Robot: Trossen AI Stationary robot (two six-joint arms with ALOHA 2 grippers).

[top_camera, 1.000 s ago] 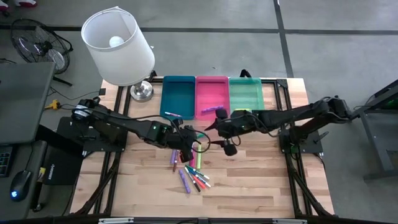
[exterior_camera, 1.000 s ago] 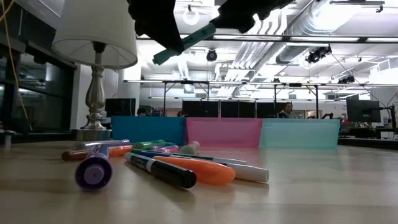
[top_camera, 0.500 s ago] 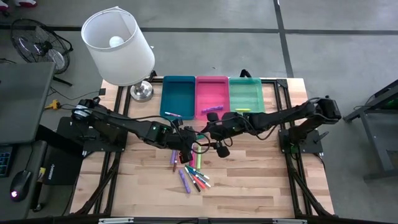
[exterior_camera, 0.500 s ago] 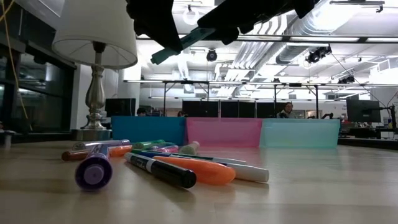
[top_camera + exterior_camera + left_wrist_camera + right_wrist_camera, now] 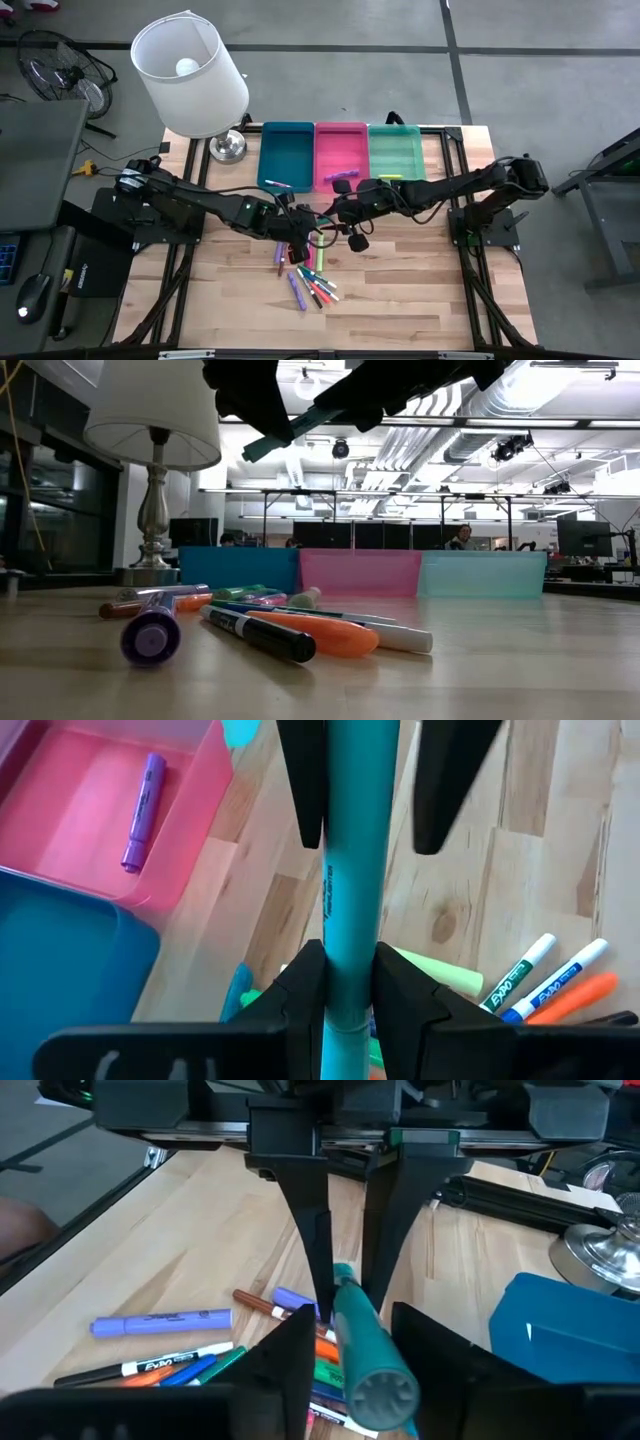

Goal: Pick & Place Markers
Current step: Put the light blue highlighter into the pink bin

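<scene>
**Marker handover in mid-air: right jaws not yet closed**

The left gripper [image 5: 350,970] is clenched on the lower part of a teal marker [image 5: 357,870], fingers pressed to both its sides. The right gripper [image 5: 350,1328] straddles the marker's other end. Seen from the left wrist, one of its fingers lies against the barrel, while a gap shows at the other, so it has no grip yet. The marker hangs above the table, tilted, between the two arms, over the loose pile of markers [image 5: 308,280] and just short of the trays.

This looks like a pass from left to right. To do it well, the right jaws should close squarely across the barrel, centred, before the left lets go. A one-sided touch could twist the marker out of line. The left should then release fully, and the right should draw away along the marker's length rather than sideways.

Beyond lie the blue tray [image 5: 287,130], pink tray [image 5: 341,128] and green tray [image 5: 395,130]. A purple marker [image 5: 142,812] lies in the pink one.
</scene>
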